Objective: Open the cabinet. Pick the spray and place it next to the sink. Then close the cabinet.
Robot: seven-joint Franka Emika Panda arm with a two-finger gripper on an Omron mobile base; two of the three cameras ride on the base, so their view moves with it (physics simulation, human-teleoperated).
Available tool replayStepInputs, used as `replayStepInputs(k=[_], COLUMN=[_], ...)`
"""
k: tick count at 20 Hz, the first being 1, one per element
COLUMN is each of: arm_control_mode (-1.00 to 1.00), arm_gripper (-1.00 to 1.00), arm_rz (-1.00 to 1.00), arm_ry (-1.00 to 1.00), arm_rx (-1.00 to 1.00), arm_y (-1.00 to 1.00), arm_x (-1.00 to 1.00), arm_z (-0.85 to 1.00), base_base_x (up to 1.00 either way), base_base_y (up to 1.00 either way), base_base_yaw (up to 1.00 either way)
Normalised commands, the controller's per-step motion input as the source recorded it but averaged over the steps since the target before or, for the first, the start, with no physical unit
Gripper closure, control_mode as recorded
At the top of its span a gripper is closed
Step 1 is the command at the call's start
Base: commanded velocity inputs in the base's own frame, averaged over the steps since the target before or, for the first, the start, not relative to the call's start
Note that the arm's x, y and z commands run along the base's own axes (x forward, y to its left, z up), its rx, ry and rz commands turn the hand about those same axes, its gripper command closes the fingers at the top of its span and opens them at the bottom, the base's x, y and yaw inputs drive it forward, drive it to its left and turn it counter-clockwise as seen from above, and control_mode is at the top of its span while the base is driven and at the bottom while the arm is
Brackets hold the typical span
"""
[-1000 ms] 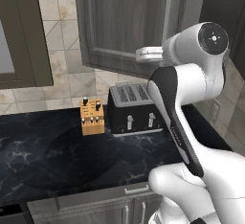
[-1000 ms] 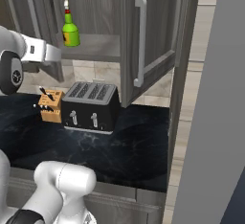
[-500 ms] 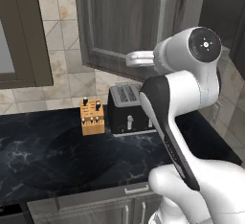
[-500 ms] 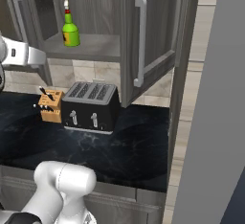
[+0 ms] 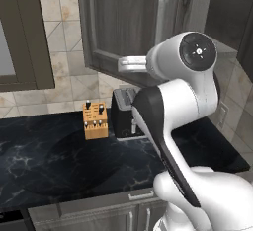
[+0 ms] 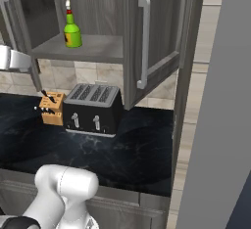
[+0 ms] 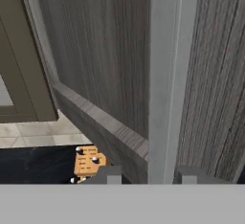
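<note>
Doors of the wide dark grey wood-grain wall cabinet (image 6: 162, 27) now both stand open. Over the last second the left door (image 5: 123, 18) swings further out toward the camera, and the white arm goes with it to the left edge of the right base view.

In the hand view the long silver bar handle (image 7: 165, 74) of that door runs up the middle of the frame. The two-finger gripper (image 7: 150, 175) sits at its lower end with one dark tip on each side. A clear gap shows between the left tip and the bar, but the jaws are still around the handle and pulling the door.

I judge that the opening step is still under way and the gripper is still moving the door by its handle.

The small lime-green spray bottle with red-and-white trigger head (image 6: 72, 31) stands upright on the inner shelf, at the upper left of the right base view, untouched and well apart from the gripper. Below it on the black marbled counter (image 6: 132, 149) stand a black four-slot toaster (image 6: 93, 108) and an orange wooden knife block (image 6: 51, 108).

Next should come swinging the left door further open. The open left door hangs near the arm, so the hand probably must back away from it before the reach to the bottle.
</note>
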Motion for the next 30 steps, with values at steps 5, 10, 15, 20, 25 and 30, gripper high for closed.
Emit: replayStepInputs(k=[5,10,15,20,25,30], arm_control_mode=[-1.0,-1.0,-1.0,-1.0,-1.0,-1.0], arm_gripper=[1.0,1.0,1.0,1.0,1.0,1.0], arm_rz=[0.0,0.0,0.0,0.01,0.03,0.01], arm_ry=[0.0,0.0,0.0,0.0,0.0,0.02], arm_rx=[0.0,0.0,0.0,0.0,0.0,0.0], arm_y=[0.44,0.38,0.36,0.4,0.43,0.14], arm_x=[-0.02,0.0,0.0,0.0,0.0,0.0], arm_z=[0.07,0.08,0.12,0.07,0.0,0.0], base_base_x=[0.0,0.0,0.0,0.0,0.0,0.0], base_base_y=[0.0,0.0,0.0,0.0,0.0,0.0], base_base_yaw=[0.0,0.0,0.0,0.0,0.0,0.0])
